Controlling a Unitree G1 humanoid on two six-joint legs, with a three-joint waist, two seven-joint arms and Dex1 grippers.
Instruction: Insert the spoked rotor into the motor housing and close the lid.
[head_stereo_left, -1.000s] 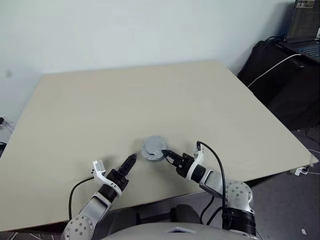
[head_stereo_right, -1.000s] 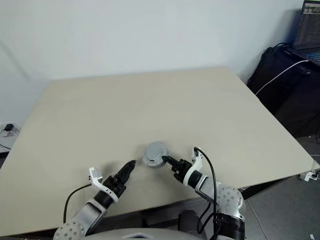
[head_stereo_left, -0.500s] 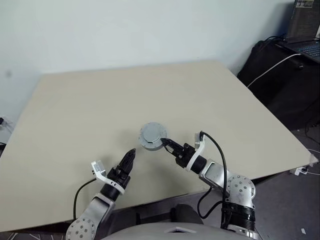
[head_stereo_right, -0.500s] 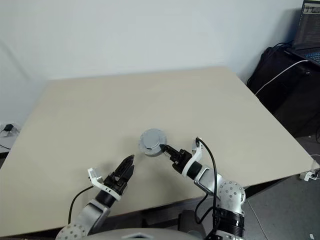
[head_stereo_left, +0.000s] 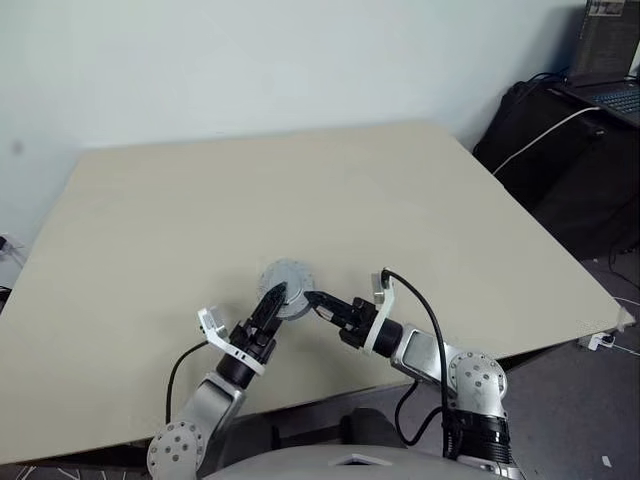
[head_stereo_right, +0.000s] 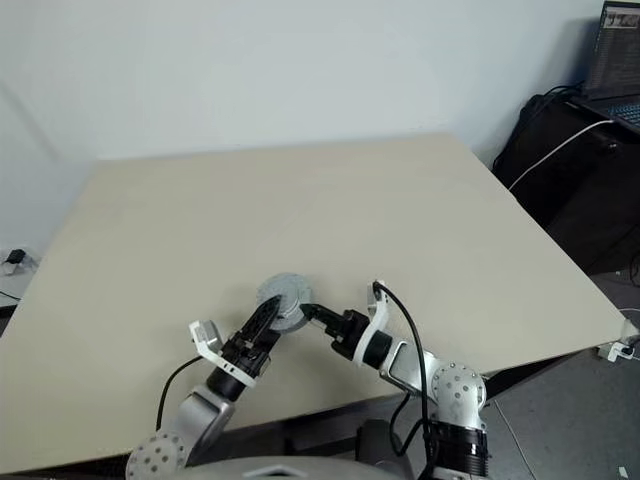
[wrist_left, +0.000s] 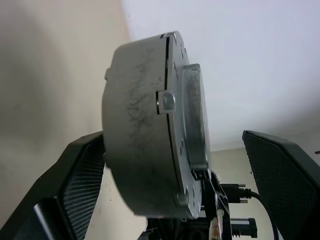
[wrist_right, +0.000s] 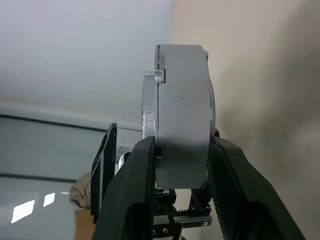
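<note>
A thick round grey motor housing (head_stereo_left: 283, 281) hangs just above the beige table, near its front edge. My right gripper (wrist_right: 181, 145) is shut on its rim from the right. The wrist views show a seam around the housing (wrist_right: 182, 100). A thinner grey plate, apparently the lid (wrist_left: 192, 120), lies flat against one face. My left gripper (head_stereo_left: 274, 298) is open, and its fingers (wrist_left: 80, 175) stand on either side of the housing (wrist_left: 137, 135) from the left. One finger is close to the rim and the other is well apart. The spoked rotor is hidden.
The beige table (head_stereo_left: 300, 180) stretches wide behind the grippers to a pale wall. Off its right edge stand black bags (head_stereo_left: 560, 150) with a white cable (head_stereo_left: 545, 135) and a laptop (head_stereo_left: 610, 60).
My right gripper has carried the housing up and to the left. My left gripper has risen and moved right, so its open fingers now stand around the housing.
</note>
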